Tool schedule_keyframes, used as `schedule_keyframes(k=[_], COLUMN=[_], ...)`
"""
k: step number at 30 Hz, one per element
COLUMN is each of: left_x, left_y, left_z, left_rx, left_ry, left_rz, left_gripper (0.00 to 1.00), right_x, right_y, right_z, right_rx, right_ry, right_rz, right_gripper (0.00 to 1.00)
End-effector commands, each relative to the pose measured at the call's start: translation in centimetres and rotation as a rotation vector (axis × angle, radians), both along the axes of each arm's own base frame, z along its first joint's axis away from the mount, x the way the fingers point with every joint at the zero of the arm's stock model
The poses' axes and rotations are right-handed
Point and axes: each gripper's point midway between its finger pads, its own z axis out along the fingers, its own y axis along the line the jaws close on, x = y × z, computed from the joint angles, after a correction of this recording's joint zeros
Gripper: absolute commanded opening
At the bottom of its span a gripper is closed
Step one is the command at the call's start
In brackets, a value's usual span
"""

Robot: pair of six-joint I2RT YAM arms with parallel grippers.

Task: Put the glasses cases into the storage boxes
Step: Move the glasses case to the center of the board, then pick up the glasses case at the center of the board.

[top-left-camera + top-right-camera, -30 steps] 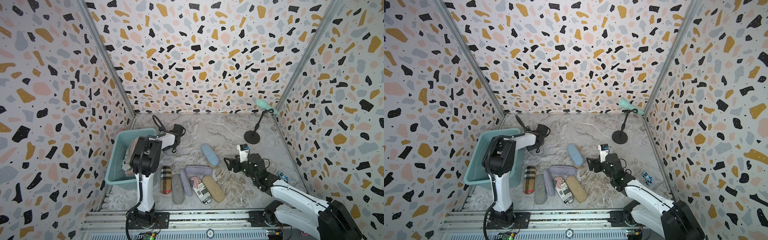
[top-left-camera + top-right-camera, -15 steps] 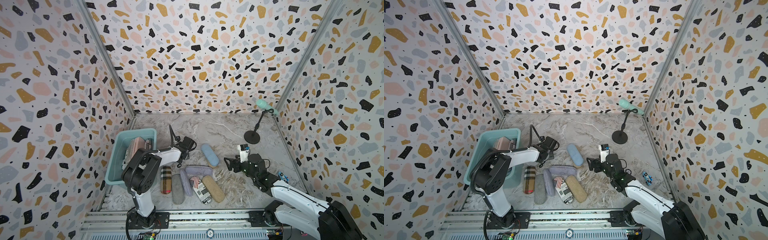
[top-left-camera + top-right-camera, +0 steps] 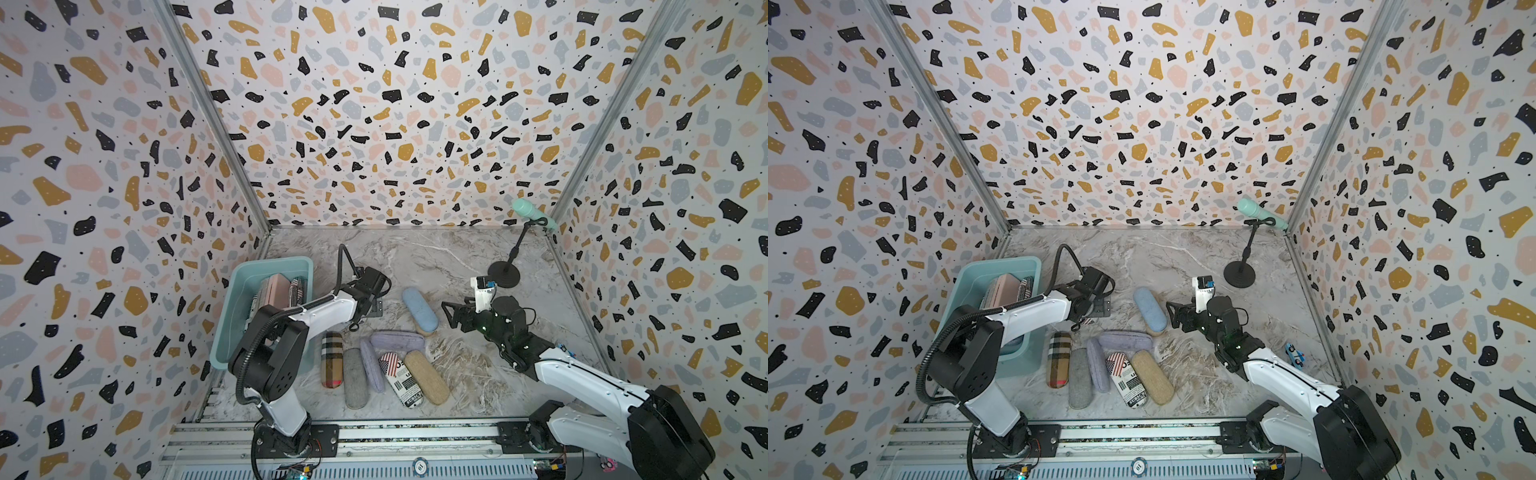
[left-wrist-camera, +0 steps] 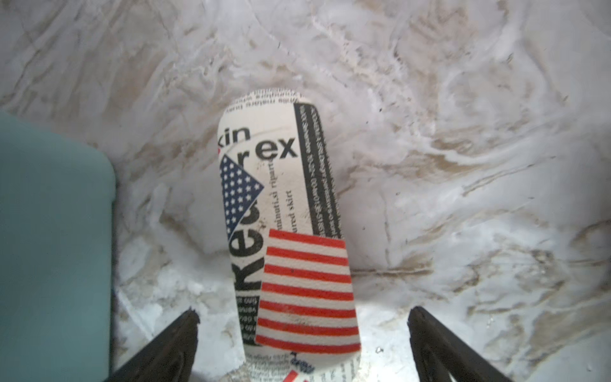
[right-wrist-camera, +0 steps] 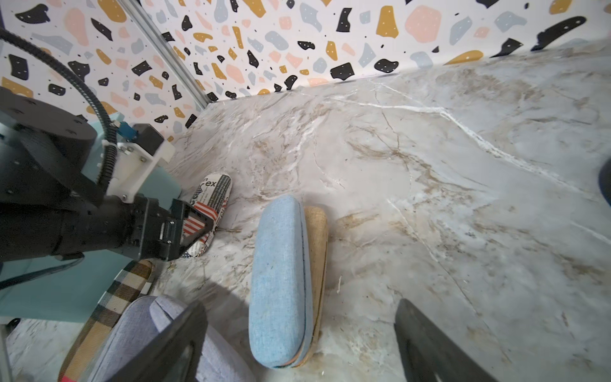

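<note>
Left hand (image 4: pixel 304 317): fingers (image 4: pixel 172 344) spread wide, grasping nothing. A newsprint case (image 4: pixel 281 205) printed with a US flag lies flat on the marble tabletop (image 3: pixel 415 257) between them, with a clear gap on either side. In the left wrist view the teal wall of the storage box (image 4: pixel 49 248) fills the left edge of the frame, just beside this case. Right hand (image 5: pixel 299 307): also spread and empty. In the right wrist view the near end of a light blue case (image 5: pixel 281 281) shows between the fingers at the bottom of the frame; in both top views the hand stands just beside that case, and contact cannot be confirmed. The light blue case rests on top of a tan case (image 5: pixel 317 238), offset to one side of it. In a top view the storage box (image 3: pixel 270 262) sits left of centre against the side wall, partly hidden by the left arm, and holds several upright cases, a pink case (image 3: pixel 278 286) among them. Below centre, six more cases lie close together on the tabletop: a plaid case (image 3: pixel 332 359), a grey case (image 3: pixel 355 384), two lavender cases (image 3: pixel 372 365), a second newsprint case (image 3: pixel 401 380) and a second tan case (image 3: pixel 426 376). A mint microphone (image 3: pixel 532 210) on a black stand occupies the far right corner, well apart from the cases.
</note>
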Motion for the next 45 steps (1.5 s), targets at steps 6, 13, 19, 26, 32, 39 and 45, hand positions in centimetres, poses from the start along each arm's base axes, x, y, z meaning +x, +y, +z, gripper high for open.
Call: schedule_keyframes(k=[6, 13, 19, 26, 32, 39, 45], left_x=[1.4, 2.1, 2.9, 3.4, 1.9, -1.9, -3.3], left_y=[3.5, 2.7, 2.7, 2.3, 4.1, 13.7, 19.1], left_z=[-3.2, -4.3, -1.9, 6.1, 15.6, 21.4, 19.1], left_rx=[0.032, 0.013, 0.025, -0.02, -0.013, 0.148, 0.342], left_ry=[0.113, 0.148, 0.109, -0.041, -0.217, -0.307, -0.195], left_rz=[0.049, 0.01, 0.006, -0.039, -0.031, 0.202, 0.339], left_gripper=[0.94, 0.75, 0.6, 0.59, 0.58, 0.56, 0.56], right_x=[-0.2, 0.1, 0.1, 0.0, 0.0, 0.0, 0.0], right_y=[-2.3, -2.0, -2.0, -1.5, -1.3, -0.9, -0.7], right_z=[-0.8, -1.6, -1.8, -1.8, -1.9, -2.1, -2.2], right_rx=[0.017, 0.007, 0.004, 0.006, 0.002, 0.005, 0.008], right_ry=[-0.055, -0.028, -0.023, -0.025, -0.022, -0.015, -0.008], right_rz=[-0.114, -0.111, -0.112, -0.089, -0.084, -0.072, -0.062], right_gripper=[0.89, 0.88, 0.87, 0.86, 0.86, 0.86, 0.86])
